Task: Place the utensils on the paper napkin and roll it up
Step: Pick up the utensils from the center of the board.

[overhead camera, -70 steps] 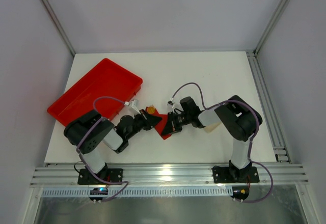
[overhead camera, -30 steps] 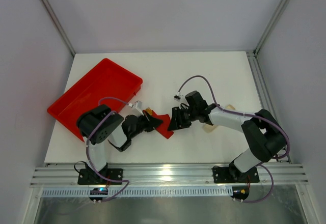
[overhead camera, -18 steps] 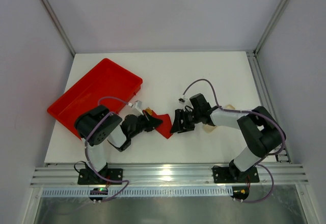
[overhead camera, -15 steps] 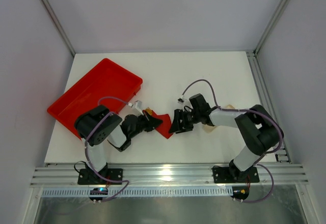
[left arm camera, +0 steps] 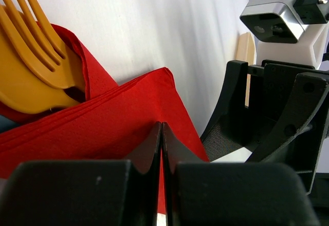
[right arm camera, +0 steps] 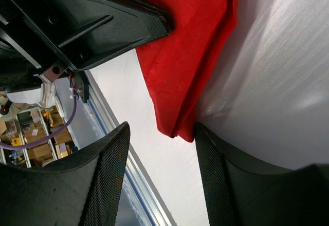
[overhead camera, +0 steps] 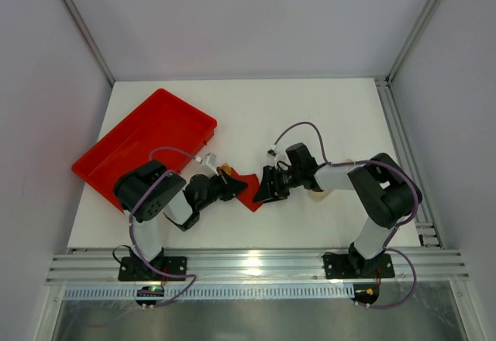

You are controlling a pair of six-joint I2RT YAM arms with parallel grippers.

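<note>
Red paper napkin (left arm camera: 128, 118) lies mid-table with the fork (left arm camera: 31, 56) tucked inside. Our left gripper (left arm camera: 161, 133) rests shut on top of it. Our right gripper (right arm camera: 162, 133) has spread apart around its corner, likely to regrip for rolling.

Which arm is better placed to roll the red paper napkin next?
Right, likely: right gripper, open, straddles a corner of the red paper napkin; left gripper is shut near the orange-tan fork.
</note>
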